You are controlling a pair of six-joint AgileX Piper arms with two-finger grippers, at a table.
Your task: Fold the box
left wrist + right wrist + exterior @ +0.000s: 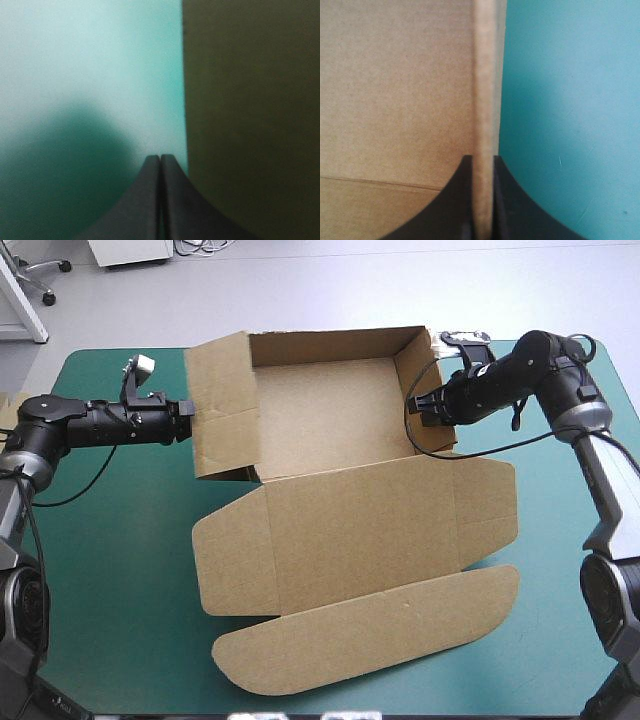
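At the middle of the teal-green cover (110, 570), the brown box (350, 520) lies as a half-formed tray. Its far wall (330, 345) and right wall (412, 365) are raised, its left wall (222, 410) stands tall but leans outward, not yet tucked, and the lid (360, 540) lies flat toward the near edge. The right gripper (415, 405) pinches the right wall's upper edge, its black fingers (455, 205) clamped on either side of the board. The left gripper (190, 418) is closed tip to tip on nothing and sits at the outer face of the left wall; whether it touches cannot be told. The likely hazards are these. A push from so narrow a tip may slide the whole box toward the right instead of bending the panel at its crease. Pressure applied away from the crease may buckle the board. The right-hand pinch appears to be the only anchor, so if it slips off the thin edge, that wall could drop outward and the tray would lose its shape.
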